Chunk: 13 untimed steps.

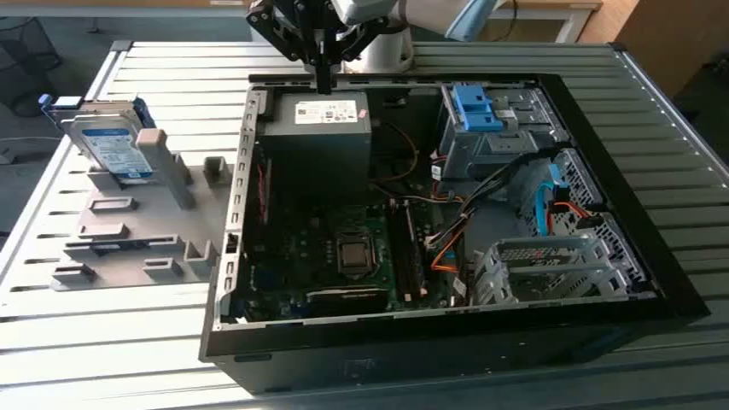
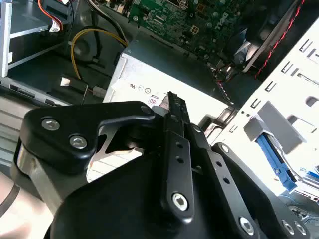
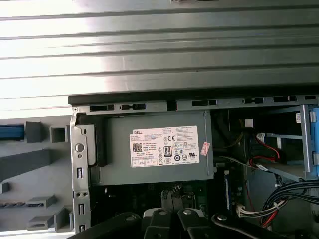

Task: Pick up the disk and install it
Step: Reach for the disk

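Gripper: black gripper at the upper middle of the exterior view, pointing down. Its tips are just above the far rim of the computer case and the power supply.
Pincer state: the two fingers are drawn together with no gap between them and nothing held. Both wrist views show the same pressed-together fingers.
Disk: silver disk at the upper left of the exterior view. It stands on edge and leans in a slot of the grey holder. Its white-and-blue label faces the camera, and a blue rail shows along its top edge.
Disk versus gripper: well apart. The disk is outside the case and untouched.
Holder: lies flat on the slatted metal table, just beside the case wall on the exterior view's left.
Case: lies on its side with the panel off, filling the centre and right of the exterior view.
Power supply: large grey box with a white sticker in the upper-left corner of the case. It is nearest the gripper and shows in both wrist views.
Motherboard: dark board below the power supply, in the lower middle of the exterior view.
Blue latch piece: blue plastic piece at the upper right of the case interior.
Drive cage: pale perforated metal cage at the lower right of the case.
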Available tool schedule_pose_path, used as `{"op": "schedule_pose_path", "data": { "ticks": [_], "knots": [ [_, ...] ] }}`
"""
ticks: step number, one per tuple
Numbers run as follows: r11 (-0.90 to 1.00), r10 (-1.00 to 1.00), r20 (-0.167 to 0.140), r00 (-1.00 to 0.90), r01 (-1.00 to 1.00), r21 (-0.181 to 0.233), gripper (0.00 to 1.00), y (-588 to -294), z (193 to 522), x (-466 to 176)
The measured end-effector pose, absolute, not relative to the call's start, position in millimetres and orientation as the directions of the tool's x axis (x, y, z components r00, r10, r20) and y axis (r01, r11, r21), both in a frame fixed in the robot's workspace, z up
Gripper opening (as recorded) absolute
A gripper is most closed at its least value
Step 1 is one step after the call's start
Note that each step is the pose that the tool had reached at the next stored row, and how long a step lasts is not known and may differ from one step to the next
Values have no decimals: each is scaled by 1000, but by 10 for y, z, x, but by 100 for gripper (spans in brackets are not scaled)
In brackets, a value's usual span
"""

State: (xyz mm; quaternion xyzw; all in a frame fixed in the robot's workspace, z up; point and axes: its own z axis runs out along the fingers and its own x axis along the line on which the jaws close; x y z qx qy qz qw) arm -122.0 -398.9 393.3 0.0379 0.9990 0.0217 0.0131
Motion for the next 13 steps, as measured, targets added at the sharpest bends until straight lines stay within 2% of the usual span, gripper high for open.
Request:
{"op": "schedule_pose_path", "data": {
  "ticks": [13],
  "knots": [
    [996,76,-24,-997,75,44,11,-3989,3933,-1261]
  ]
}}
